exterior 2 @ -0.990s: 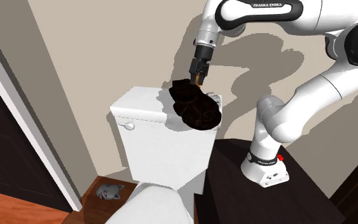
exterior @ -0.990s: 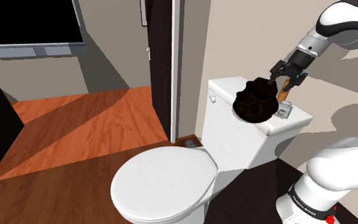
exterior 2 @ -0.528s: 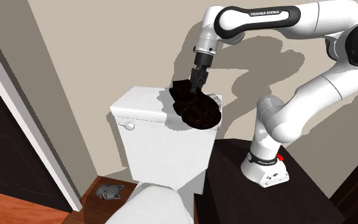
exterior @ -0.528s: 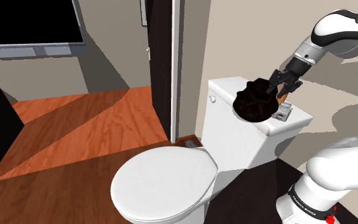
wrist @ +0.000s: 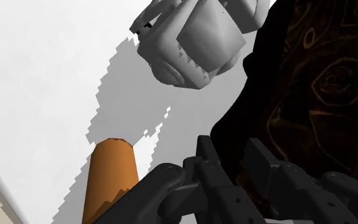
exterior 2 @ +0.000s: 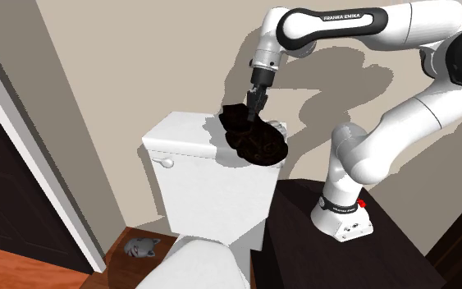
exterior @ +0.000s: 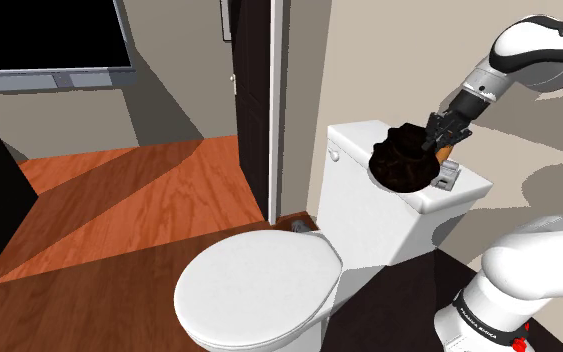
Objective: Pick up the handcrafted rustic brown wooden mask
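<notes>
Task status: grasp looks made, lift not yet done. The gripper (exterior: 439, 138) sits at the mask's 2 o'clock in the shoulder view. In the wrist view the jaws appear closed on the rim of the dark brown mask (wrist: 311, 83), which, as far as I can judge, rests on the toilet tank lid (exterior: 364, 135). Count on the lid: one mask, one orange cylinder (wrist: 110, 172), one grey blocky object (wrist: 193, 44). Remaining: raise it clear.
</notes>
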`<state>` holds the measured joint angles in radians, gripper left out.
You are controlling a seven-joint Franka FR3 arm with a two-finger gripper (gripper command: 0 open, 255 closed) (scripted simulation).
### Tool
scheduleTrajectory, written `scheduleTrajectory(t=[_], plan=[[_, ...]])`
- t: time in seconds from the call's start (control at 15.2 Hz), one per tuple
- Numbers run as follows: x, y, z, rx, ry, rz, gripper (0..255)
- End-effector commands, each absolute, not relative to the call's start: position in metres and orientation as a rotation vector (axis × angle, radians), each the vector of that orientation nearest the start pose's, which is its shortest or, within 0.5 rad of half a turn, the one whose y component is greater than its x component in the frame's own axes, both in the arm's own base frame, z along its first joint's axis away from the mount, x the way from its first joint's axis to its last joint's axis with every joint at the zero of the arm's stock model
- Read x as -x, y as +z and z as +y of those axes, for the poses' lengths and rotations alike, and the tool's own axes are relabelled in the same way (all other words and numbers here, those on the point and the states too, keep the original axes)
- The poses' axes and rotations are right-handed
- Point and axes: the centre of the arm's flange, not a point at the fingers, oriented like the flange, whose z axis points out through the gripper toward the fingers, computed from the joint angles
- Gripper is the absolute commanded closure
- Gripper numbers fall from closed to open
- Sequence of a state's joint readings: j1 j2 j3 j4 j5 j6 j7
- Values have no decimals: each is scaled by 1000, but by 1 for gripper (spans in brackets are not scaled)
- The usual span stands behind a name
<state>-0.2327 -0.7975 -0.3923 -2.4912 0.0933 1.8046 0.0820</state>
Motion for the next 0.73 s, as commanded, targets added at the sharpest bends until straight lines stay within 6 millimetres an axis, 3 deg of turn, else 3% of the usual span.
scheduleTrajectory(t=[0.0,0.66], plan=[[-264,532,-205,2655,-203,857,255],[-264,584,-205,2655,-203,857,255]])
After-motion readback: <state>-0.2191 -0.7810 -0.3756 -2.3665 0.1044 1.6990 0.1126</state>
